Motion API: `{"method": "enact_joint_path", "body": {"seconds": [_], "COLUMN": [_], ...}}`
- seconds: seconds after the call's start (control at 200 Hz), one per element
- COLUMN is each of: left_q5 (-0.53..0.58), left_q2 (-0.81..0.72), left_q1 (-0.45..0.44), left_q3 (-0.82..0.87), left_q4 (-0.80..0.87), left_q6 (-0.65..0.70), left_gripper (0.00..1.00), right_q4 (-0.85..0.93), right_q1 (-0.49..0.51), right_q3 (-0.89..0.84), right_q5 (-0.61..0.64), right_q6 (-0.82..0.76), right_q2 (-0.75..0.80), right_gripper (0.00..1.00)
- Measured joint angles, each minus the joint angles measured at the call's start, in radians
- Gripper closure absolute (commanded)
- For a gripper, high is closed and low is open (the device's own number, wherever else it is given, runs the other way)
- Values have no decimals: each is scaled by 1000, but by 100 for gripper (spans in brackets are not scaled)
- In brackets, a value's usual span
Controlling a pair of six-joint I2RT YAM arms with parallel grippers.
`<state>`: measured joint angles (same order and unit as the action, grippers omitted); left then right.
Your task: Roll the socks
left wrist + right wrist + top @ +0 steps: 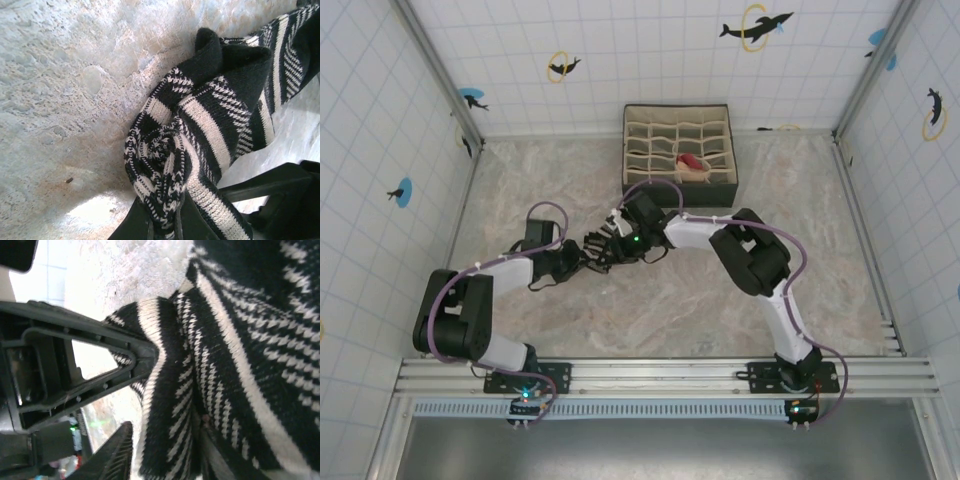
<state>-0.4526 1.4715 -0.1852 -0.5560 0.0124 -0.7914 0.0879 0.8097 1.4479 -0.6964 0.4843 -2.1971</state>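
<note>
Top view: both arms reach in to mid-table (670, 310) and the grippers meet there over the black sock (598, 244). The sock lies bunched on the marble surface between them.

Left gripper (162, 222): fingers together, clamped on a twisted fold of the black sock (200, 125) at its lower end. The rest of the fabric fans up and to the right in loose folds.

Right gripper (140, 390): fingers apart, a fold of the black sock in the gap. The ribbed fingertips sit on either side of the fold.

Peach sock (692, 162): inside the organizer box (677, 197) at the far side of the table, in a compartment right of centre, well apart from both grippers
</note>
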Motion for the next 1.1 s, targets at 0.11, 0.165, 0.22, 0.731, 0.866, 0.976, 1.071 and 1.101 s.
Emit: {"method": "enact_joint_path", "body": {"seconds": [0.11, 0.165, 0.22, 0.731, 0.866, 0.976, 1.071, 1.101], "left_q5": [1, 1, 1, -17, -32, -46, -53, -53], "left_q2": [-16, -26, -32, -31, -21, -16, -15, -15], "left_q1": [0, 0, 0, 1, 1, 1, 1, 1], "left_q3": [-12, -19, -28, -95, -101, -101, -101, -101], "left_q4": [68, 109, 149, 356, 361, 361, 362, 362], "left_q6": [46, 67, 89, 130, 128, 121, 114, 113], "left_gripper": [100, 100, 100, 100, 100, 100, 100, 100], "right_q4": [58, 76, 92, -29, -100, -169, -200, -205], "right_q1": [29, 51, 81, 438, 523, 547, 545, 544], "right_q3": [-1, -6, -16, -241, -277, -277, -271, -269], "right_q5": [119, 187, 260, 1037, 1201, 1279, 1332, 1344], "right_q6": [-88, -132, -177, -608, -729, -790, -828, -839], "right_q2": [64, 98, 134, 230, 225, 210, 175, 161], "right_gripper": [50, 49, 45, 42, 42, 42, 43, 43]}}
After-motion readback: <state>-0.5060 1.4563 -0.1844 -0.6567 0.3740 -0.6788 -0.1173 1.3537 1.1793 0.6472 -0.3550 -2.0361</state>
